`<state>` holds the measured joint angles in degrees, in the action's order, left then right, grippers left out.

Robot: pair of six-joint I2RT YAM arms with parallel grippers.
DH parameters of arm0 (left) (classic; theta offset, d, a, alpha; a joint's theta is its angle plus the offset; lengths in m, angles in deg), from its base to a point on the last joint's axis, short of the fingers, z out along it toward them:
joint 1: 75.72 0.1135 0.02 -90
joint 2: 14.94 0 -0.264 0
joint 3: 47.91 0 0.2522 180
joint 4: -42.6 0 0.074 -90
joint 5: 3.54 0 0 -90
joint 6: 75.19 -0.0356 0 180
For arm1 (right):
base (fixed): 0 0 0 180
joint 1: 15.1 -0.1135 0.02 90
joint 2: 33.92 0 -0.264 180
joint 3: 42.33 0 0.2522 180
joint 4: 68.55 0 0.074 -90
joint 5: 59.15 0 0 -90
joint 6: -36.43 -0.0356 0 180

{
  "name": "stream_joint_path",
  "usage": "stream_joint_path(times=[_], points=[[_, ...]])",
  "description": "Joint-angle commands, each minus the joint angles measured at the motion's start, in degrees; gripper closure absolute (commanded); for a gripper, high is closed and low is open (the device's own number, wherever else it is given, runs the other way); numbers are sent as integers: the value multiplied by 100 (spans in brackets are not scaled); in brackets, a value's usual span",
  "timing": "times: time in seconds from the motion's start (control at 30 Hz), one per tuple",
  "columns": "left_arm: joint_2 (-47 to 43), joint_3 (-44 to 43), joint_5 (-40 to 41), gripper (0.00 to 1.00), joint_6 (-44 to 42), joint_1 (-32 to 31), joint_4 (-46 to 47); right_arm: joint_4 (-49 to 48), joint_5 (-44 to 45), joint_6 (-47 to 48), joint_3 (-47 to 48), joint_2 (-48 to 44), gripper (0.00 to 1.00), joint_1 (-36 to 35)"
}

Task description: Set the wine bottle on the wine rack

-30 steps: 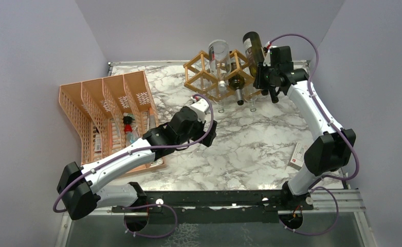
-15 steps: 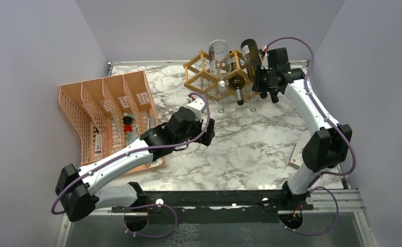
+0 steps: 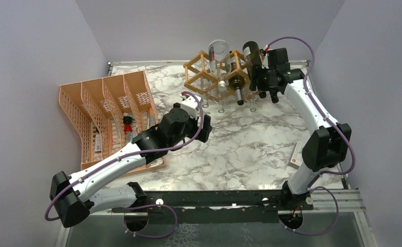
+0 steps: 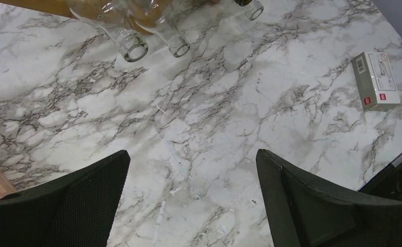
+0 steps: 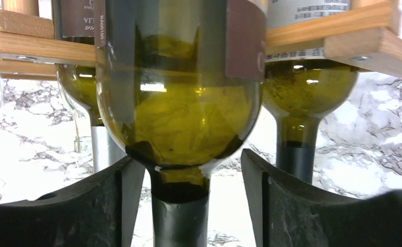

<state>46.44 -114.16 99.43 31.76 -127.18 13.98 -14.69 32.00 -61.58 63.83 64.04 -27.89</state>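
At the far left an orange basket (image 3: 93, 110) sits on the table (image 3: 250, 139). The left gripper (image 4: 191, 154) hovers over mid-table, spread wide and empty, well apart from the work. Further right, at the back edge, stands the wine rack (image 3: 201, 77), with a clear bottle (image 3: 218, 51) and a dark bottle (image 3: 236, 81) in it. The wine bottle (image 5: 178, 103) is at the rack's right-hand end and seems to rest against the slats. Its long axis is tilted, base up and back, neck down and forward. That neck runs between the fingers of the right gripper (image 5: 191, 159), which are parted with a gap showing on one side, so nothing is clamped. The right arm is far nearer, and its retreat should probably follow the neck's line, away from the rack.
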Motion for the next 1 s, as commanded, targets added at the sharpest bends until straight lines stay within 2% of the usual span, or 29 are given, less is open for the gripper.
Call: stream_joint_path(times=[0.0, 0.23, 0.33, 0.5, 0.7, 0.97], points=[[-91, -294, 75, 1, -234, -4, 19, -410, 358, -60, -243, -512, 27, 8], [-230, -794, 303, 1, -461, -11, -213, -582, 489, -465, -665, -1558, 26, 7], [-375, -1013, 513, 1, -630, -9, -313, -641, 383, -670, -1104, -2225, 20, 6], [-711, -1323, 925, 1, -937, -7, -450, -260, 565, -1194, -1848, -3304, 25, 5], [-1111, -1705, 1282, 1, -1273, -11, -576, -133, 675, -1735, -2795, -4885, 23, 9], [-1469, -2158, 1608, 1, -1573, -4, -872, 106, 1157, -1250, -3024, -6254, 23, 5]])
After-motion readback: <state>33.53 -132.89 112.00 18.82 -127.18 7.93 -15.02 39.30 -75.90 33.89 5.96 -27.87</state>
